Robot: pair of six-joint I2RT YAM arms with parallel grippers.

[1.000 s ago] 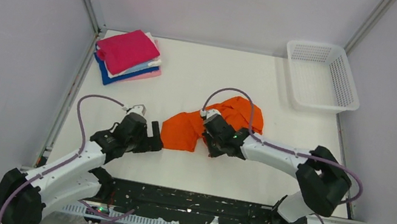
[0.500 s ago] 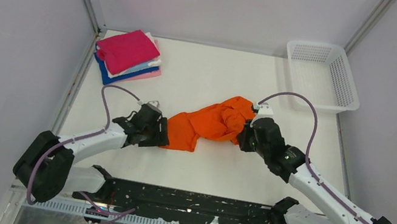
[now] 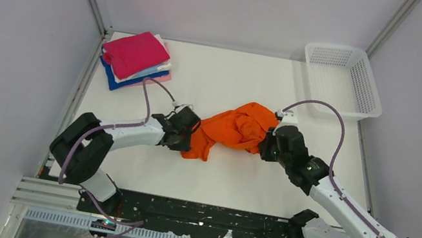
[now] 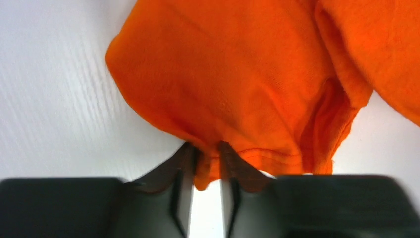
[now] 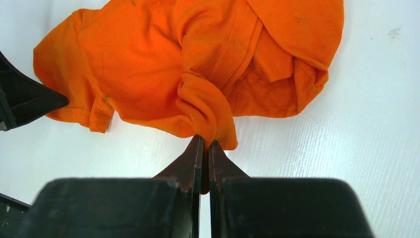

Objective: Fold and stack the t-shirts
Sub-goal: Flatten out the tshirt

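Left gripper [image 3: 188, 131] farther up the table and nearer the middle than half a second ago; orange t-shirt [image 3: 234, 129] bunched shorter between both grips.

On the left: reaches from a folded-back elbow at the table's [image 3: 218, 176] left edge, forearm low and pointing right; pinches the shirt's hemmed edge between narrowly parted fingers [image 4: 184, 157]. On the right: stretches diagonally forward-left from the near right corner, purple cable [image 3: 322, 106] arching over the wrist; right gripper [image 5: 204, 144] nearly closed on a rolled fold. Spans crumpled at mid-table, well apart from the stack of folded t-shirts [image 3: 135, 60] far left and the white mesh basket [image 3: 375, 95] far right.
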